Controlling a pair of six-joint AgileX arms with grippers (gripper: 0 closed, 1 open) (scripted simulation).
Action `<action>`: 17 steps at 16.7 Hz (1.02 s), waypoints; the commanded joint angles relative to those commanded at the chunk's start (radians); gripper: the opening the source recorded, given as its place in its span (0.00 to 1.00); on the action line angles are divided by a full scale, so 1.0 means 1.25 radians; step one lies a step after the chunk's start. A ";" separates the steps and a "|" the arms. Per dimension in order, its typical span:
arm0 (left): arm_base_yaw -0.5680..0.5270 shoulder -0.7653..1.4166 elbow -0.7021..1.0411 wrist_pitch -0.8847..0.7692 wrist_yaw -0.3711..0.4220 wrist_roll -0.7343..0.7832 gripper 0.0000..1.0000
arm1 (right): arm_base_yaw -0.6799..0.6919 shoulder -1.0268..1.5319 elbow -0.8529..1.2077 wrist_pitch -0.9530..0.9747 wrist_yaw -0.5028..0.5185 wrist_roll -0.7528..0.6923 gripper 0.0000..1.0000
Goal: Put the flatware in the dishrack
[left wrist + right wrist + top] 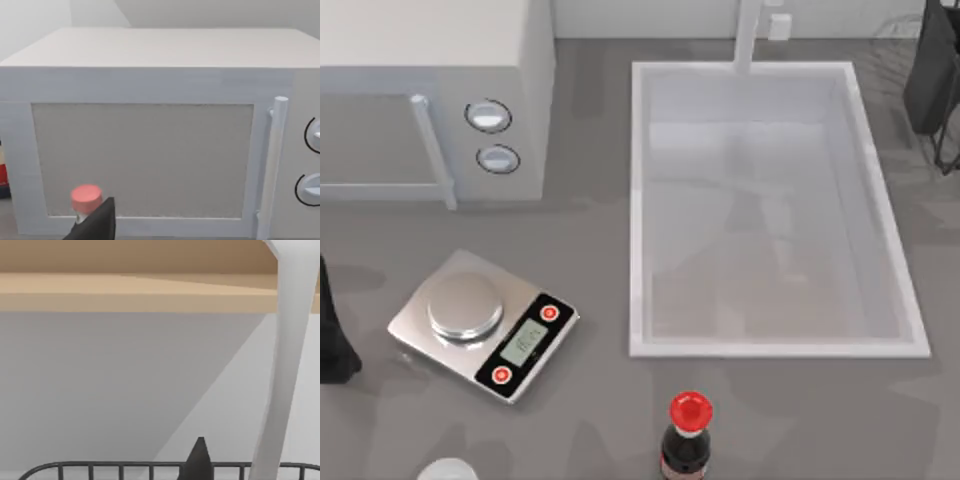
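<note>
A bottle's small, matte pink-red cap [86,197] stands upright on a short white neck in the left wrist view, in front of the lower edge of the microwave's door and just beside the dark, wedge-shaped left gripper [96,225]; whether that gripper clasps the neck or merely stands next to it cannot be told, and the rest of the bottle is out of frame; the microwave [430,90] is a pale, boxy block at the table's far left, with a grainy grey door panel, a slim white bar handle and two round dials ringed in black; from above, the left arm is a black shape at the table's left edge; the dishrack [947,150] sits at the far right corner, thin dark curved wires beside a black upright panel; in the right wrist view its rail [100,466] is a rounded wire with short vertical bars, and the right gripper [199,459] rises as a dark point against it, its grip impossible to judge; a smooth white tapering column [285,370] curves past; the large white rectangular sink basin [640,200] fills the middle, a white tap [748,35] at its far rim; a brushed-metal kitchen scale [480,325] with a round pan and two red buttons lies left of it; a red-capped dark bottle [687,435] stands at the near edge.
</note>
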 joint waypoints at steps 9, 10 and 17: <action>0.000 0.000 0.000 0.000 0.000 0.000 1.00 | 0.055 0.100 -0.037 0.124 0.056 0.002 0.00; 0.000 0.000 0.000 0.000 0.000 0.000 1.00 | 0.055 0.100 -0.037 0.124 0.056 0.002 0.08; 0.000 0.000 0.000 0.000 0.000 0.000 1.00 | 0.055 0.100 -0.037 0.124 0.056 0.002 0.60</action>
